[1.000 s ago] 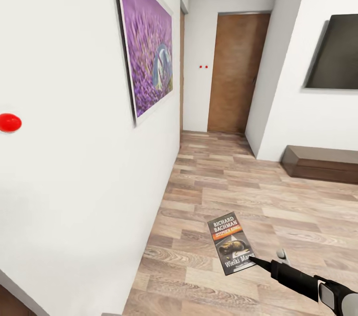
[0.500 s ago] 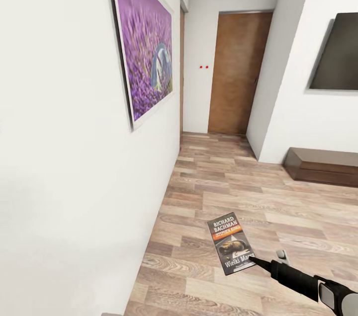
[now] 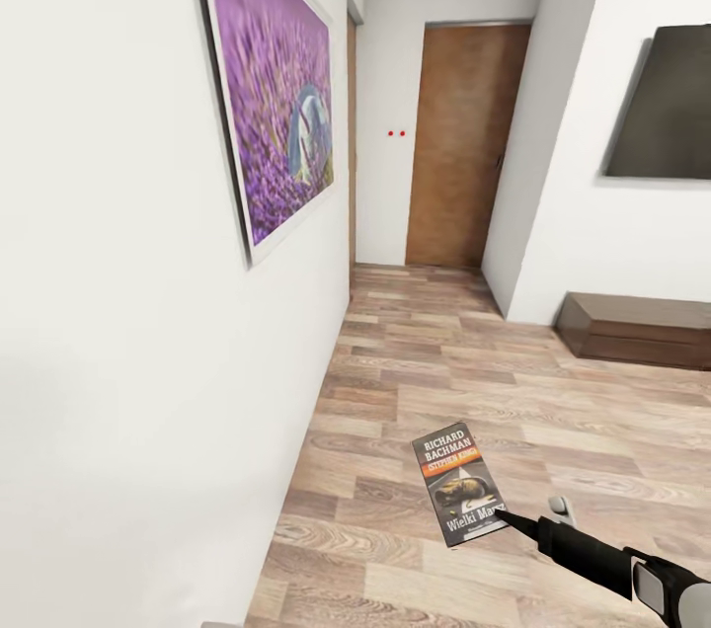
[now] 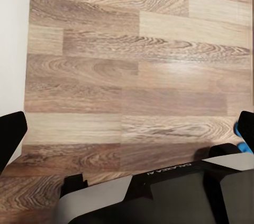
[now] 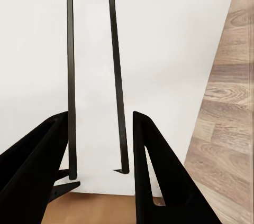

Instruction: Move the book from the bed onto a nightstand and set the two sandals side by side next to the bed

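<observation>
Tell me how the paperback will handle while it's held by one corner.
The thin dark paperback book shows no droop though the right end effector pinches only its lower corner: probably light and fairly stiff. With so small a hold on a smooth-looking cover, it may pivot or slip if swung.

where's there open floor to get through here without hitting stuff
Open wood floor runs from the left wall across to the low dark cabinet and on to the brown door. It narrows near that door. The right gripper holds the book above the planks.
</observation>
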`<state>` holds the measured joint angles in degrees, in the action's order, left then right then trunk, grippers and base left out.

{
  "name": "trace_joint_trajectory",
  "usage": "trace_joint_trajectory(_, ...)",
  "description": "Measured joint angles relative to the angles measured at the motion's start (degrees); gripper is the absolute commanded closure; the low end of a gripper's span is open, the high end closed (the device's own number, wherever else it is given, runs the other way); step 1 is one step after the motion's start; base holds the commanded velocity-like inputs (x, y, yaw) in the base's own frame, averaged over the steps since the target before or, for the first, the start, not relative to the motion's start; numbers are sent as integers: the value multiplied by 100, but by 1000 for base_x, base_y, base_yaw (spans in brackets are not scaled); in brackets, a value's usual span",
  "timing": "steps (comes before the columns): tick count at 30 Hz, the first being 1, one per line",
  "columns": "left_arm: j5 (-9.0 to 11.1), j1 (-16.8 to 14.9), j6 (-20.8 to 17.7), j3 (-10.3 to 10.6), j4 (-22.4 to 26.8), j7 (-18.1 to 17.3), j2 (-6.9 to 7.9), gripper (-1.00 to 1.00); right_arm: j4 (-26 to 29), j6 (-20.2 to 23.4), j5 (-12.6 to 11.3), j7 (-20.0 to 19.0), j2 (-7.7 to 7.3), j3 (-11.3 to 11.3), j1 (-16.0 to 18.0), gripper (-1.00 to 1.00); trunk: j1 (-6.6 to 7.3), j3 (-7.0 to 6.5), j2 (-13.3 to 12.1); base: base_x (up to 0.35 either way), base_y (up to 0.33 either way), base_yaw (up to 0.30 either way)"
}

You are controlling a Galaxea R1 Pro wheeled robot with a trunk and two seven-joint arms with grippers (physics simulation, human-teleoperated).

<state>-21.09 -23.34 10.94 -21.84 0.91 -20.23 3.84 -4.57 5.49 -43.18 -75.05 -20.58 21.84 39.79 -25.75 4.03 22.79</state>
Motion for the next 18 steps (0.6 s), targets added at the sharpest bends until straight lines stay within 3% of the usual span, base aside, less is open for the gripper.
trace_joint_trajectory(4, 2, 1, 0, 0, 1, -1, 0, -100, -1, 0, 0, 2, 0, 0, 1, 100, 0, 0, 0, 0, 0, -198)
trace_joint_trajectory(18, -3, 1, 0, 0, 1, -2, 0, -100, -1, 0, 0, 3, 0, -3, 1, 100, 0, 0, 0, 2, 0, -69)
